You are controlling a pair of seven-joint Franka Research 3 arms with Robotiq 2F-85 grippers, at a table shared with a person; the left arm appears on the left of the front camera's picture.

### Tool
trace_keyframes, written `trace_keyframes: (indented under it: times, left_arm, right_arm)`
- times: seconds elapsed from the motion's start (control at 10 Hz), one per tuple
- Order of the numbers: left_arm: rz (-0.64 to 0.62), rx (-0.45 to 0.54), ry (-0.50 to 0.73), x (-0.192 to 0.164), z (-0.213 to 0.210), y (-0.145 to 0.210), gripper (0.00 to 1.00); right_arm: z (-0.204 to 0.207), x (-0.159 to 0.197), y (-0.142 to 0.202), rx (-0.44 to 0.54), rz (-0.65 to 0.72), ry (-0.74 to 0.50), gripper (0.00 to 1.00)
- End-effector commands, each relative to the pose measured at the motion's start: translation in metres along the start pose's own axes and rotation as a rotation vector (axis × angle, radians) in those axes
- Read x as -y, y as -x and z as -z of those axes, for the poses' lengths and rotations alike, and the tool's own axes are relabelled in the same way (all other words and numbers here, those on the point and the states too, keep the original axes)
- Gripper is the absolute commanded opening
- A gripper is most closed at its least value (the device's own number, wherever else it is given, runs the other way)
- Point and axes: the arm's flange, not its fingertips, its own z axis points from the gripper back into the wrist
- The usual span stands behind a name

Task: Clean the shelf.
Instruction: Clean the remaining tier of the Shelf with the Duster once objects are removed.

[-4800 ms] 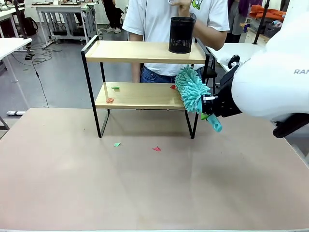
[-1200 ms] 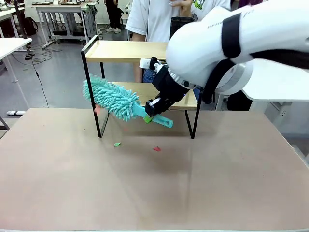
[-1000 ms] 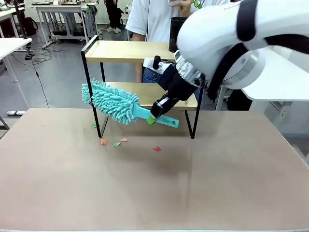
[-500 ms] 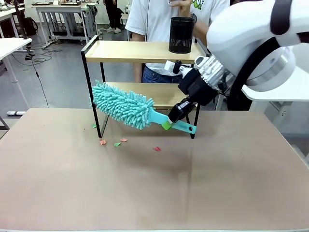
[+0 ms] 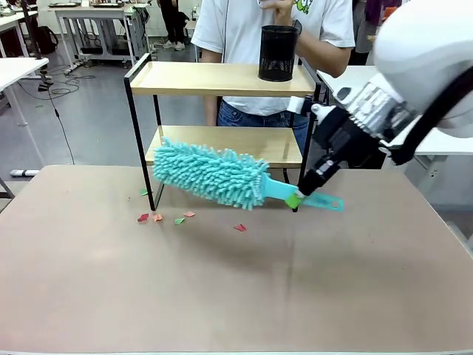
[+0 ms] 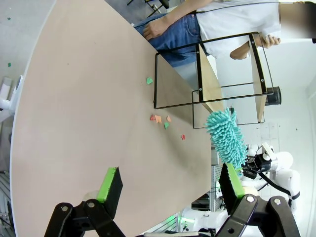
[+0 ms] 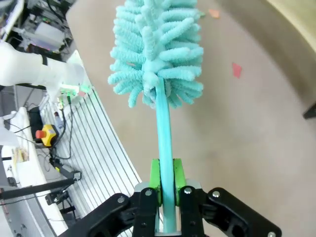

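Right claw [image 5: 294, 198] clamped on flat handle of teal chenille duster [image 5: 214, 174]; green pads pinch handle from both sides in right wrist view. Duster held off desk [image 5: 236, 296], fluffy head pointing to robot's left, in front of shelf's lower board. Shelf [image 5: 222, 78] stands on far part of desk, black mesh cup [image 5: 278, 53] on right end of top board. Coloured paper scraps [image 5: 157, 217] on desk near shelf's front left leg. Left claw [image 6: 170, 180] spread wide, holding nothing, above desk. Person [image 5: 259, 22] behind shelf.

mesh cup [image 5: 278, 53]: black, upright, right in front of your person [image 5: 244, 22]
paper scraps [image 5: 157, 217]: red, orange, green bits littering your tan table [image 5: 222, 296]
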Motion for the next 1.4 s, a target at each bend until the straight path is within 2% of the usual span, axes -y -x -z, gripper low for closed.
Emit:
trace_keyframes:
  times: [0.0,0.3,0.5,0.7,0.9,1.0,1.1,1.2,1.3]
  left_arm:
    - [0.023,0.012,0.022,0.0,0.0,0.0,1.0]
    - [0.023,0.012,0.022,0.0,0.0,0.0,1.0]
    - [0.023,0.012,0.022,0.0,0.0,0.0,1.0]
    - [0.023,0.012,0.022,0.0,0.0,0.0,1.0]
    - [0.023,0.012,0.022,0.0,0.0,0.0,1.0]
    - [0.023,0.012,0.022,0.0,0.0,0.0,1.0]
    - [0.023,0.012,0.022,0.0,0.0,0.0,1.0]
    - [0.023,0.012,0.022,0.0,0.0,0.0,1.0]
    - [0.023,0.012,0.022,0.0,0.0,0.0,1.0]
  right_arm:
    - [-0.011,0.001,0.018,0.036,-0.005,-0.001,0.13]
    - [-0.008,0.004,0.02,0.04,0.005,-0.019,0.13]
    - [-0.022,0.014,0.038,0.06,0.084,-0.087,0.13]
    - [-0.069,0.033,0.112,0.183,0.284,-0.296,0.13]
    - [-0.111,0.047,0.206,0.28,0.448,-0.478,0.13]
    - [-0.126,0.054,0.26,0.302,0.593,-0.532,0.13]
    - [-0.135,0.059,0.305,0.369,0.686,-0.602,0.13]
    - [-0.136,0.064,0.346,0.444,0.867,-0.584,0.13]
    - [-0.13,0.066,0.378,0.568,0.887,-0.61,0.13]
